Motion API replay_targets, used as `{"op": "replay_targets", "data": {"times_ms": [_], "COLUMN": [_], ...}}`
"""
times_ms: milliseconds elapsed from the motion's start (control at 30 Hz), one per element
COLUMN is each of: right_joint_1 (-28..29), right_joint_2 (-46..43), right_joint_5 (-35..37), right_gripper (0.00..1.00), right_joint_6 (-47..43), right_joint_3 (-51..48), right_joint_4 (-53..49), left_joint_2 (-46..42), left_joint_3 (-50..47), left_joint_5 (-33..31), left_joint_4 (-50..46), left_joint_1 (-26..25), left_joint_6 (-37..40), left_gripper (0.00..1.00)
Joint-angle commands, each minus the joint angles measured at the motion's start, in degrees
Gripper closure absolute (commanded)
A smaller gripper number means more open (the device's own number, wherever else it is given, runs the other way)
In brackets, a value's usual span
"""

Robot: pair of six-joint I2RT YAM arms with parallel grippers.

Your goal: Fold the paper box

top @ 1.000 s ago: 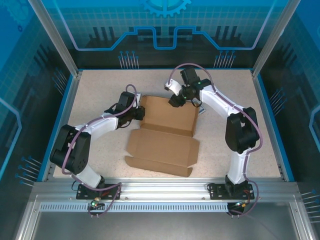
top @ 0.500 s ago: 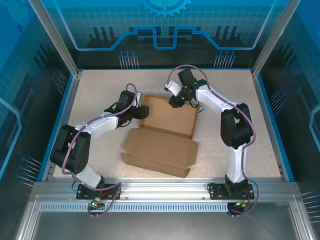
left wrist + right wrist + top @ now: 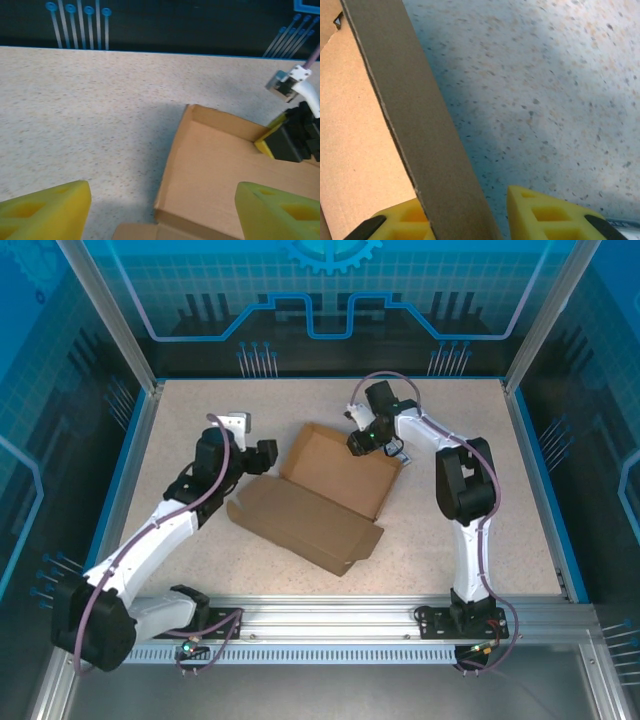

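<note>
Since the earlier frame our left gripper has released and withdrawn, jaws wide, empty; the box lies centrally at its three o'clock, long axis ten-to-four, far wall between our right gripper's closing fingers.

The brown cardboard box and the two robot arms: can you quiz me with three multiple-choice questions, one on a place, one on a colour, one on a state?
1. Where does the right claw meet the plain brown corrugated cardboard box? A its far wall; B its near flap; C its left corner.
2. What colour are the left claw's fingers? A red; B yellow; C white.
3. How is the left claw? A open and empty; B shut on the box; C shut on a cable.

Answers: 1 A, the right wrist view shows the box's wall between its fingers. 2 B, both are yellow in the left wrist view. 3 A, its fingers stand wide apart with nothing between them.
</note>
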Motion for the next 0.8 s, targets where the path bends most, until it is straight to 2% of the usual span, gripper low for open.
{"op": "replay_targets", "data": {"times_ms": [0, 133, 367, 467, 767], "right_joint_1": [-1.22, -1.51, -1.86, -1.92, -1.87], "right_joint_2": [1.68, 2.7, 2.8, 2.8, 2.63], "right_joint_5": [-2.17, -1.02, -1.12, -0.95, -1.73], "right_gripper": [0.71, 0.71, 0.73, 0.73, 0.73], "right_joint_6": [6.65, 10.07, 15.5, 16.82, 18.0], "right_joint_3": [1.98, 1.44, -1.94, -2.92, -4.59], "right_joint_4": [0.74, 2.04, 7.54, 9.27, 12.47], "left_joint_2": [-3.03, -6.24, -11.38, -13.48, -14.27], "left_joint_3": [-2.92, -4.08, -5.78, -6.28, -7.04], "left_joint_5": [-2.75, -2.36, -11.44, -12.82, -4.82], "left_joint_4": [-3.19, -5.7, -10.51, -12.22, -15.88], "left_joint_1": [2.66, 4.97, 6.02, 6.13, 6.18], "left_joint_6": [-3.07, -5.17, -5.97, -6.62, -13.11], "left_gripper": [0.21, 0.17, 0.11, 0.1, 0.1]}}
